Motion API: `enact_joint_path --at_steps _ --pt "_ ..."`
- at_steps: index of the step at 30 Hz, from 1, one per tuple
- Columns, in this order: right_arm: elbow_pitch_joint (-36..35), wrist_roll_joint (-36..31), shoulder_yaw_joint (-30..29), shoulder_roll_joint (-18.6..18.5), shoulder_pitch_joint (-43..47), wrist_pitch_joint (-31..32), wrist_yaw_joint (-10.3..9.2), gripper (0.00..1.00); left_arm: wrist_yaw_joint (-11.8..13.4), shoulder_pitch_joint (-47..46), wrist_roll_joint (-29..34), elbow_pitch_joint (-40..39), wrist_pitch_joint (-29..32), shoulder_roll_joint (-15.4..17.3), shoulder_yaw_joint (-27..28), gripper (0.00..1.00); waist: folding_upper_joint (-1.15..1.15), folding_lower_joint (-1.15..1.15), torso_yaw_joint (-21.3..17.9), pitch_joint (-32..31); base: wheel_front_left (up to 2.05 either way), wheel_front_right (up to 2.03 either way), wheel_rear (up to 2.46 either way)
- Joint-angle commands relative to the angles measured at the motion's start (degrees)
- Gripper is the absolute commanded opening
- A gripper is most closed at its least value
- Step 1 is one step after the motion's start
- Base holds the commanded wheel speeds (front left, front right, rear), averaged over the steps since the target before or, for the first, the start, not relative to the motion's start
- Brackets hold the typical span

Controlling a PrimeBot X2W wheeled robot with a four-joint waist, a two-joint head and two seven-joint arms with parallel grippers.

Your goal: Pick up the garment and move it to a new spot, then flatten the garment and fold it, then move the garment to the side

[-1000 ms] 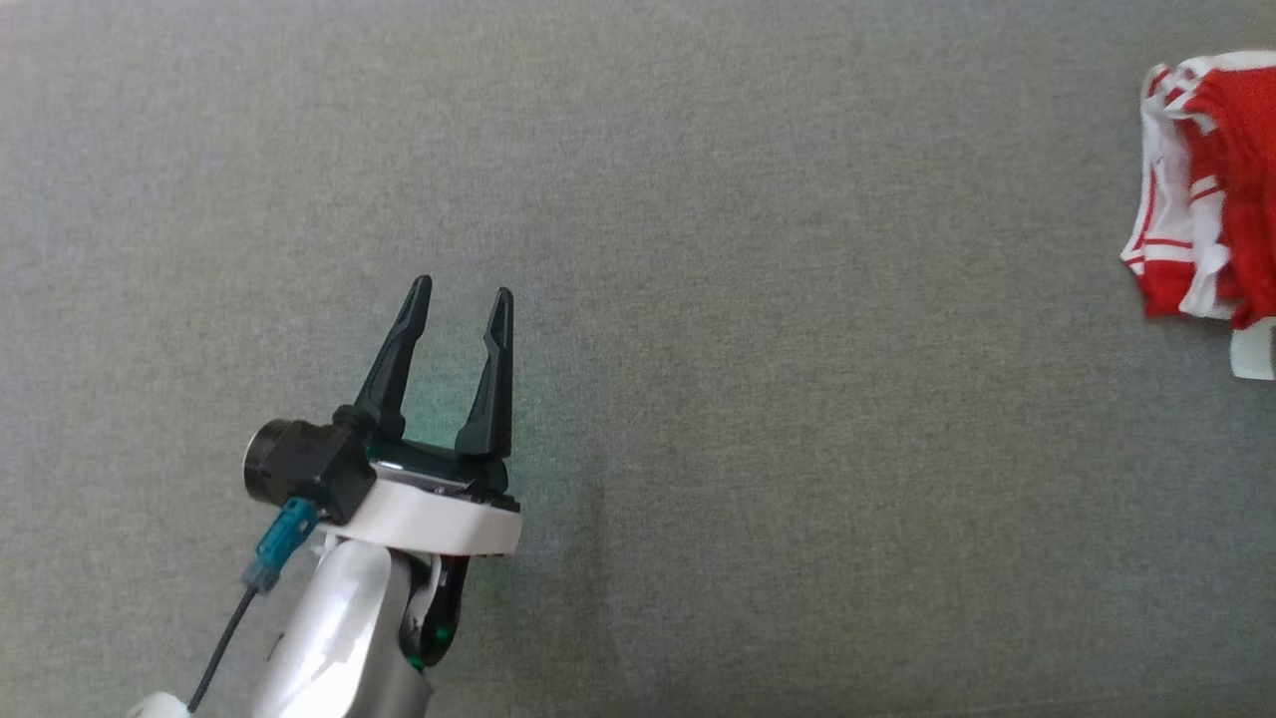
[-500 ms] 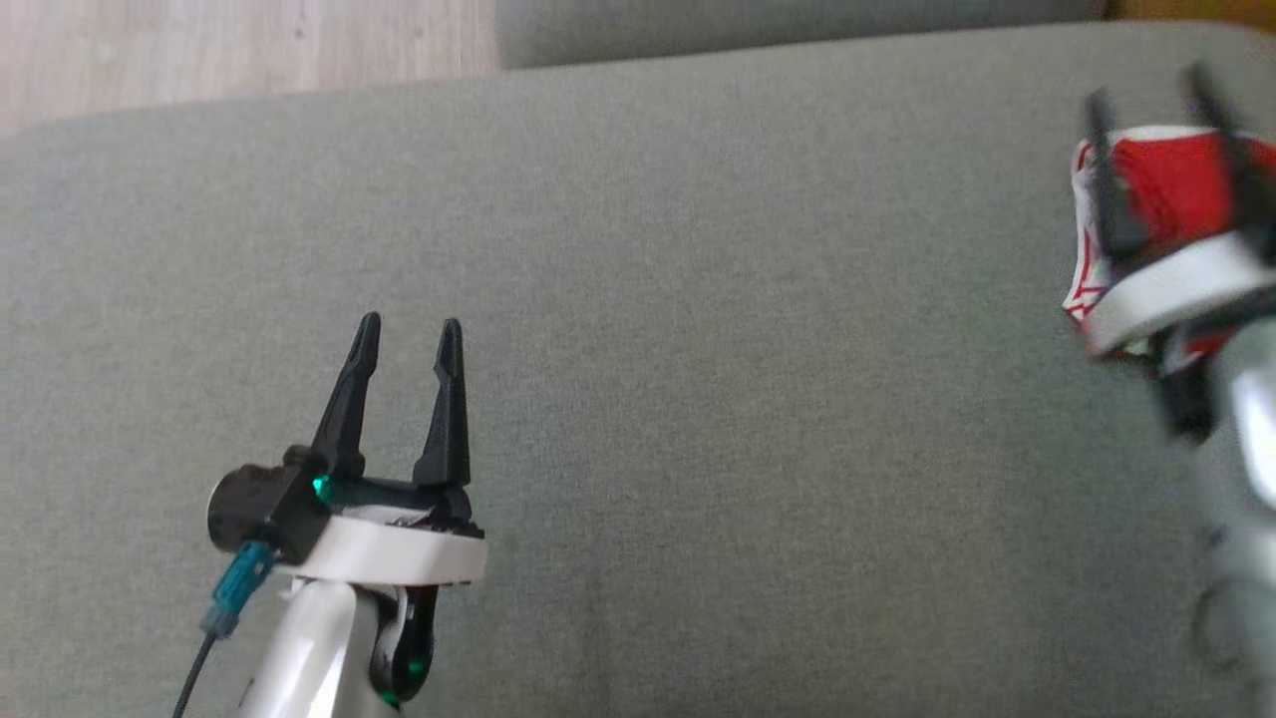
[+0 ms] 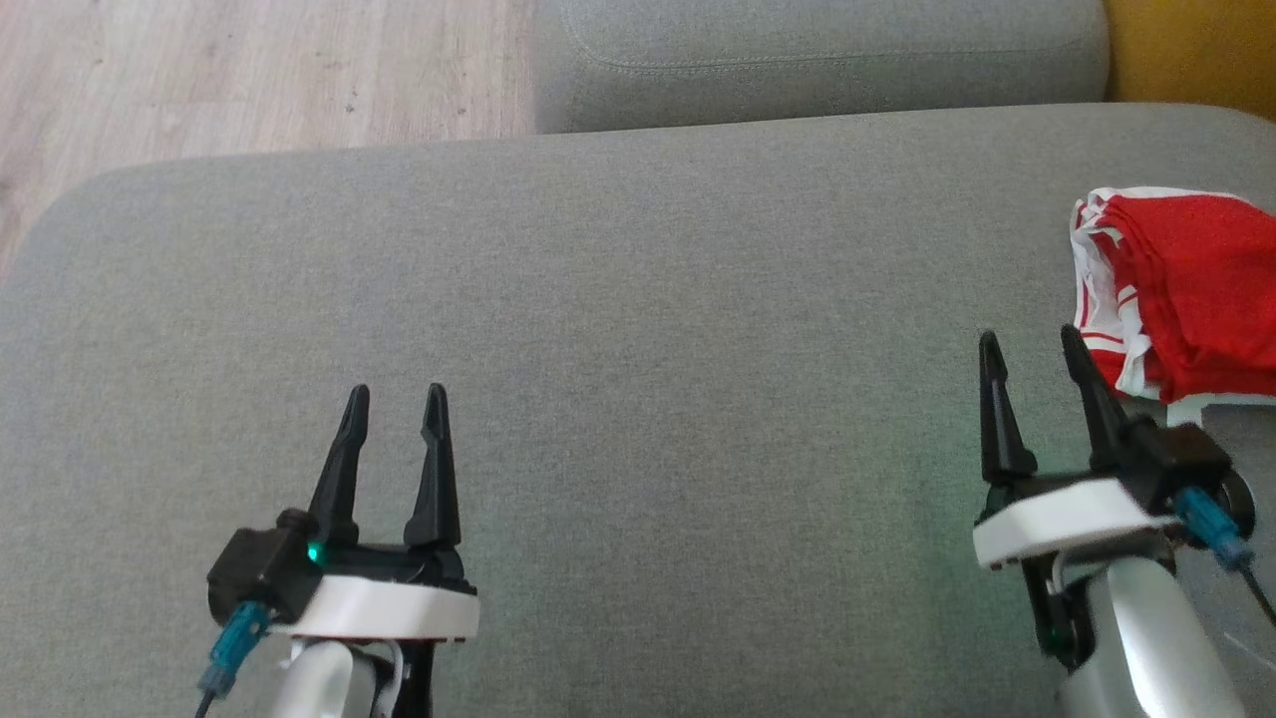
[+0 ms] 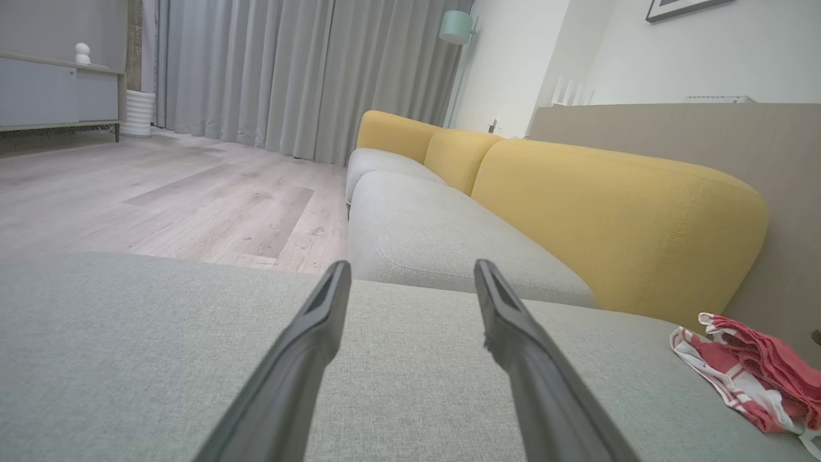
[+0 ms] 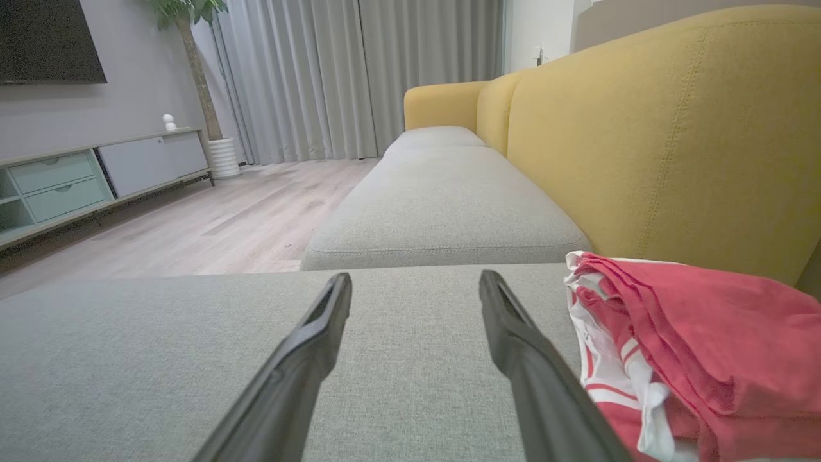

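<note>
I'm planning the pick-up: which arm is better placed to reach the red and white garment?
Right. The right gripper stands open, its fingertips close beside the garment; the left gripper, also open, is far across the grey cushion.

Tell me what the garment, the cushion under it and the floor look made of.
The garment: soft matte cloth, likely knit; it bunches in limp folds. The cushion: grey woven upholstery, matte, fine weave visible. The floor: pale wood or laminate planks, grain and joints showing.
</note>
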Motion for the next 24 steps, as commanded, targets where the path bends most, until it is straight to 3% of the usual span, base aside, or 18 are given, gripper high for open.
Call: enact_joint_path --at_steps 1,9,24 --pt "-3.09 0.08 1.29 0.28 -0.89 -0.62 0.37 1.0 0.22 -0.98 -0.74 -1.75 -0.46 0.22 1.67 1.0 0.0 0.01 0.09 -0.17 0.0 0.0 0.0" --pt "-7.47 -0.22 1.45 0.34 4.03 -0.63 0.37 1.0 -0.08 0.84 -0.86 -1.73 -0.46 0.22 2.18 1.0 0.0 0.01 0.29 -1.19 0.0 0.0 0.0" --pt "-8.13 -0.41 2.06 0.35 5.08 -0.64 0.37 1.0 0.37 2.36 -0.54 -3.27 -0.46 0.22 2.53 1.0 0.0 0.01 0.54 -2.1 0.0 0.0 0.0"
